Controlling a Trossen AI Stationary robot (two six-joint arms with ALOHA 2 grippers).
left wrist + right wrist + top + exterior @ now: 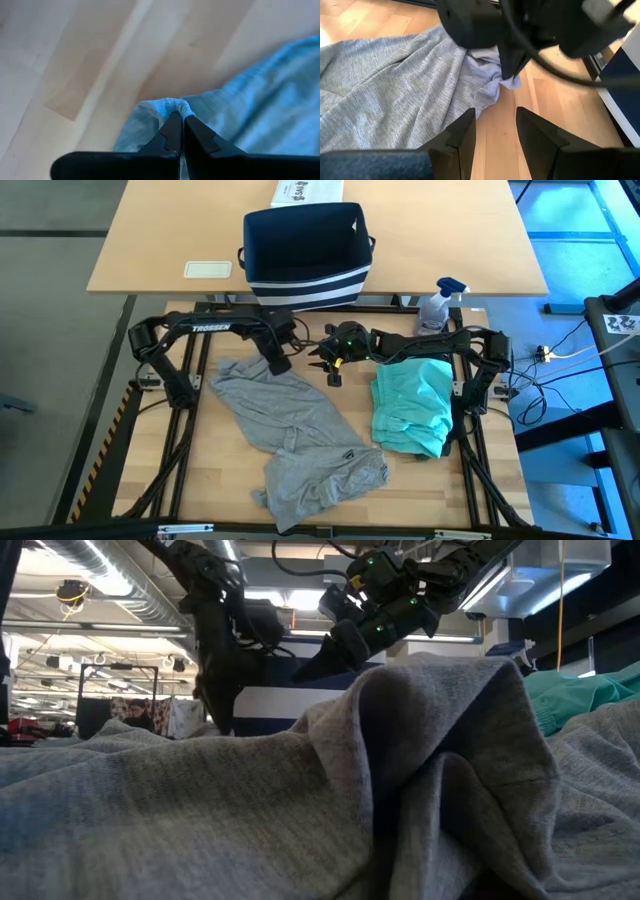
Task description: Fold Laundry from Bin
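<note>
Grey T-shirt (290,440) was spread across lower centre of surface (225,480), its upper edge clamped in left tool (179,131), likely for straightening. Right tool (495,135) was held apart, empty, just beside.

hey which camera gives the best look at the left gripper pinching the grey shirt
The left wrist view: the left gripper is shut on a bunched edge of the grey T-shirt. The right wrist view shows that pinch from outside; the high view shows where it sits; the low view shows only a dark silhouette.
</note>
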